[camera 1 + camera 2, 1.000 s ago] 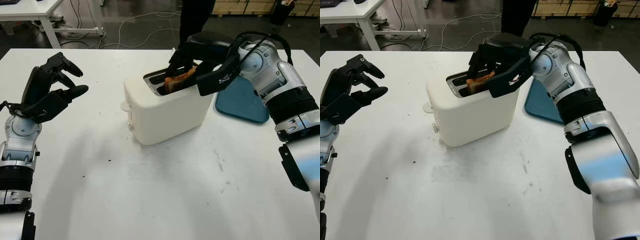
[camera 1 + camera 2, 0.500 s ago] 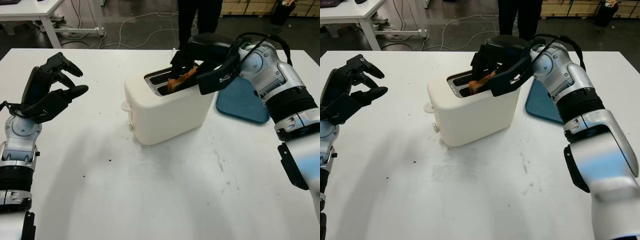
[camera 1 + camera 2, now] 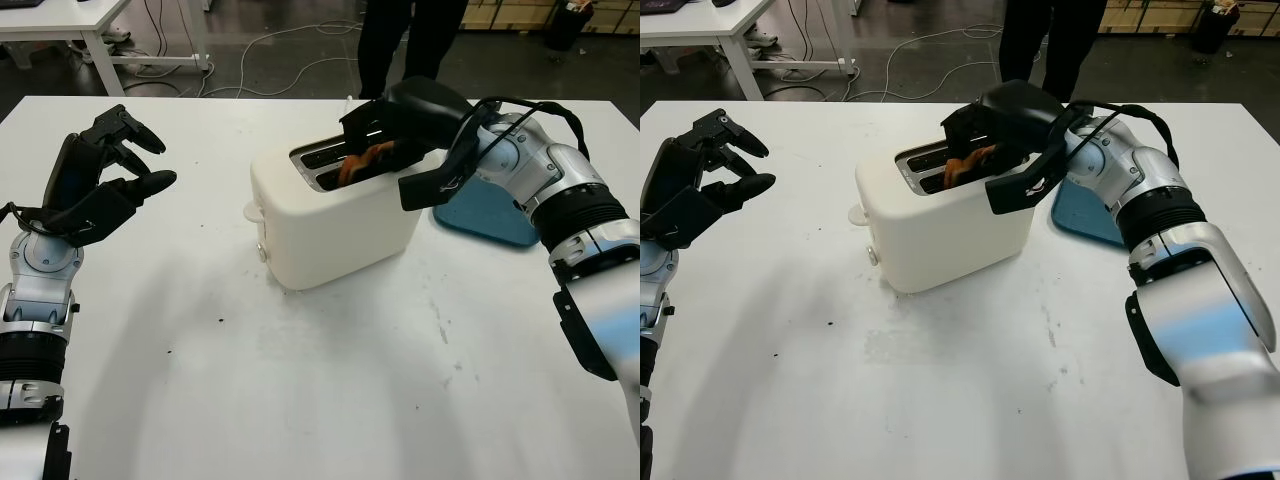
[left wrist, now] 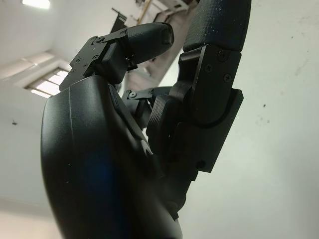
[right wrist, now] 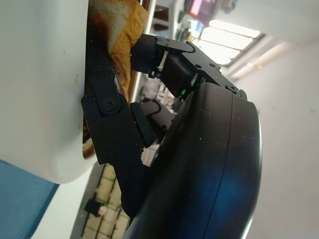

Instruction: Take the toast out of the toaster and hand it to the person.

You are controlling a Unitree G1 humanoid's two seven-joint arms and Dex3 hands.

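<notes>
- The table [image 3: 330, 400] is a broad white slab, matte and smooth, flecked with dark crumbs and faint grey scuffs near its middle.
- The toaster [image 3: 335, 225] sits at the table's centre, a rounded cream-white plastic box with soft corners, two dark slots in its top and a small lever knob on its 9 o'clock end.
- A person [image 3: 410, 45] stands past the table's far edge at 12 o'clock; dark trouser legs are all I can see of them.
- The right hand [image 3: 385, 135], glossy black hard shell with jointed, screw-fastened finger links, reaches in from 3 o'clock on a silver arm and sits over the toaster's top at its 2 o'clock corner. Its fingers are curled closed around the toast.
- The left hand [image 3: 100, 180] hangs above the table at 9 o'clock, well apart from the toaster, same black shell; its fingers are curled with nothing in them.
- A blue mat [image 3: 490, 210], flat with rounded corners, lies at 3 o'clock just beside the toaster, partly under the right forearm.
- The toast [image 3: 362, 160] stands tilted, half out of the slot nearer me, pinched between a rounded black fingertip [image 5: 144, 47] on one face and a flat finger link on the other. Its crust is orange-brown, its crumb paler and rough.
</notes>
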